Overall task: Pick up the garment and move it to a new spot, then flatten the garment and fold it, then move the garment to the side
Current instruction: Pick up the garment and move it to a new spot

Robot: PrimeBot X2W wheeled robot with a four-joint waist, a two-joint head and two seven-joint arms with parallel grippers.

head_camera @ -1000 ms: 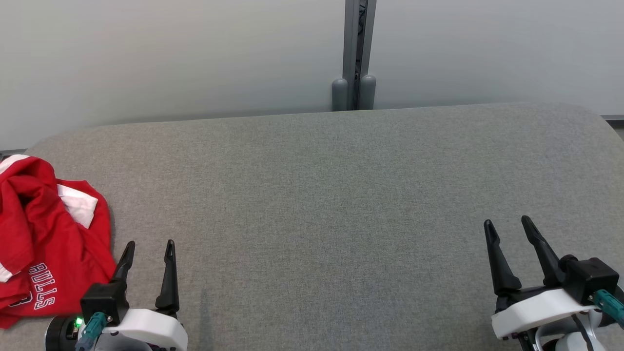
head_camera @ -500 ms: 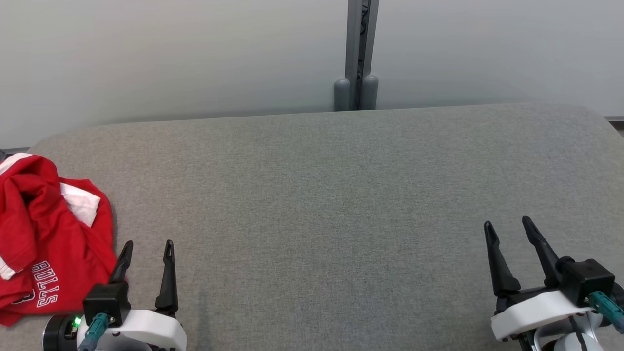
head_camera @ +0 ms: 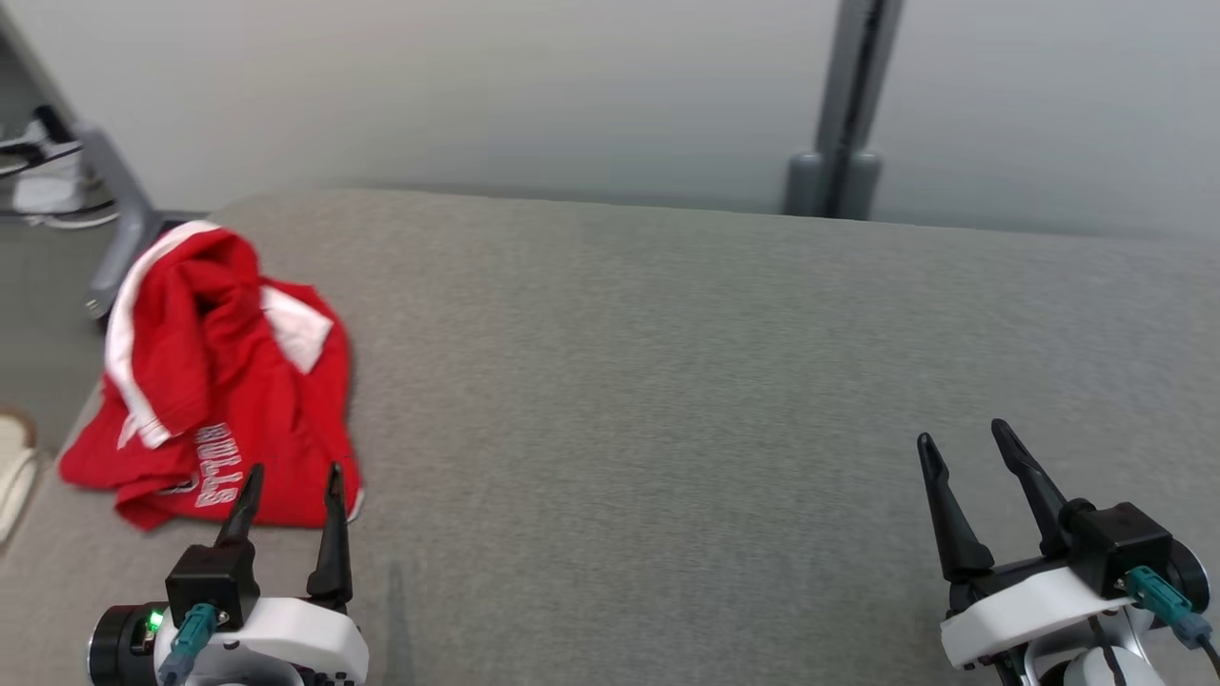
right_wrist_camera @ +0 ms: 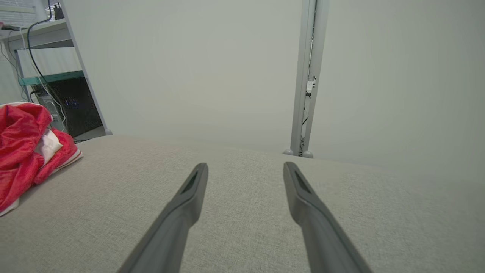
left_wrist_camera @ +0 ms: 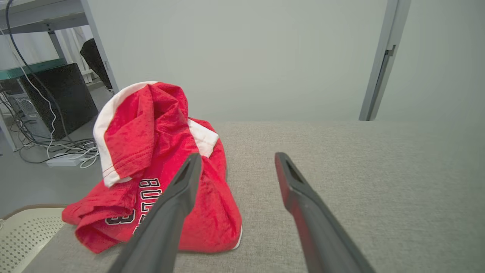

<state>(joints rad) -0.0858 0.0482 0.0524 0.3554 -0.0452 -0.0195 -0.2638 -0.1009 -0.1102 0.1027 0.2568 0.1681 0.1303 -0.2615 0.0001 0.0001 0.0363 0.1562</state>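
We've got the garment [head_camera: 229,381] bunched at the left edge of the bench [head_camera: 667,381], "BULLS" readable on it, left gripper [head_camera: 294,469] and right gripper [head_camera: 961,433] both spread empty, loads of open bench between.

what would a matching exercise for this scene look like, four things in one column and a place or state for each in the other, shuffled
Things
1. garment
2. left gripper
3. right gripper
4. grey post

Places or states
a. open, over bare grey surface at the right
b. crumpled heap near the left edge
c. standing behind the far edge
d. open, beside the red cloth

Pairs: 1-b, 2-d, 3-a, 4-c
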